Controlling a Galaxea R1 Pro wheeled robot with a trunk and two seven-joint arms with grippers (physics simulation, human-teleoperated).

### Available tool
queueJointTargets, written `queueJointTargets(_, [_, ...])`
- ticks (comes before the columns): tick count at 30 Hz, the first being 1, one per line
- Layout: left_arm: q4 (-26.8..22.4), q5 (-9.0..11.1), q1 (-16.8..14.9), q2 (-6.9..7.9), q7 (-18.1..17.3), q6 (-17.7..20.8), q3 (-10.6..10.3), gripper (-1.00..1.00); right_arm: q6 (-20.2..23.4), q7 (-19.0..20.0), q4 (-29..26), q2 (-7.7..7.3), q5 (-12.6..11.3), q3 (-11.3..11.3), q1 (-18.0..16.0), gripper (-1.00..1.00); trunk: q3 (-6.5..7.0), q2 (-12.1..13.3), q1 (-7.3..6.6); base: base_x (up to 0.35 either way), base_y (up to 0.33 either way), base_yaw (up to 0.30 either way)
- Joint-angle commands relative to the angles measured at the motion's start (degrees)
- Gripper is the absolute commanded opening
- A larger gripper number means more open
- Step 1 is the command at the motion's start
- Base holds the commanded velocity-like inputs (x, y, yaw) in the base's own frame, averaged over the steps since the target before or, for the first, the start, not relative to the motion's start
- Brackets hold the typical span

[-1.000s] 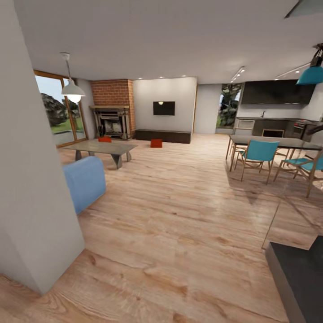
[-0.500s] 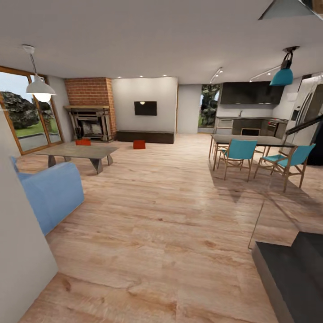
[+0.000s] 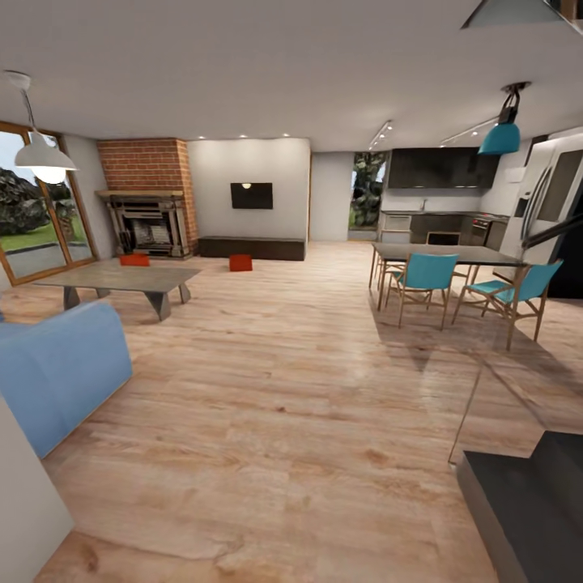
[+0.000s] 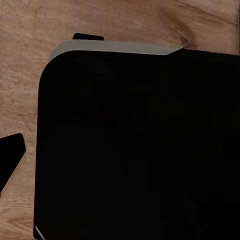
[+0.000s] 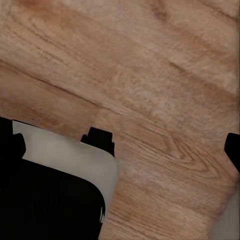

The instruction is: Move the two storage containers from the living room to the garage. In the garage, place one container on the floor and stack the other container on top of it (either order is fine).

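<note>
Two small storage containers (image 3: 134, 260) (image 3: 240, 262) sat far off at eleven o'clock, one partly hidden behind the coffee table (image 3: 121, 280); I cannot tell either hand's state.

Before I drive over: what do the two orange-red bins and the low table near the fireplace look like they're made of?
The two storage containers: plain matte orange-red, probably plastic; too far to confirm. The coffee table: flat grey matte slab on angled legs, looks like concrete or stone, possibly painted wood.

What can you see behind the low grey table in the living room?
Behind the table, one orange-red container pokes above its top edge; its base is hidden. Further back stands the brick fireplace. A second container sits on the wood floor, right of the table.
</note>
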Motion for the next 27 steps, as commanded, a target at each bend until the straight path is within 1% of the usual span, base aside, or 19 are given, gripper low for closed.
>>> queueJointTargets(1, [-0.01,0.46,-0.01,-0.02,0.02,-0.13,0.2,1.0,-0.35,0.08,0.18,-0.01,-0.04,0.45,-0.08,1.0,-0.05,-0.02,0.03,0.321,0.0,0.0])
queueJointTargets(19, [-0.01,0.39,-0.01,-0.01,0.03,-0.13,0.25,1.0,-0.37,0.07,0.18,0.07,-0.02,0.5,-0.08,1.0,-0.05,-0.02,0.03,0.321,0.0,0.0])
queueJointTargets(22, [-0.01,0.41,-0.01,0.0,0.04,-0.13,0.25,1.0,-0.41,0.07,0.18,0.08,-0.02,0.5,-0.08,1.0,-0.05,-0.02,0.03,0.321,0.0,0.138])
queueJointTargets(27, [-0.01,0.43,-0.01,0.04,0.03,-0.13,0.25,1.0,-0.42,0.07,0.18,0.08,-0.02,0.5,-0.08,1.0,-0.05,-0.02,0.03,0.321,0.0,0.232])
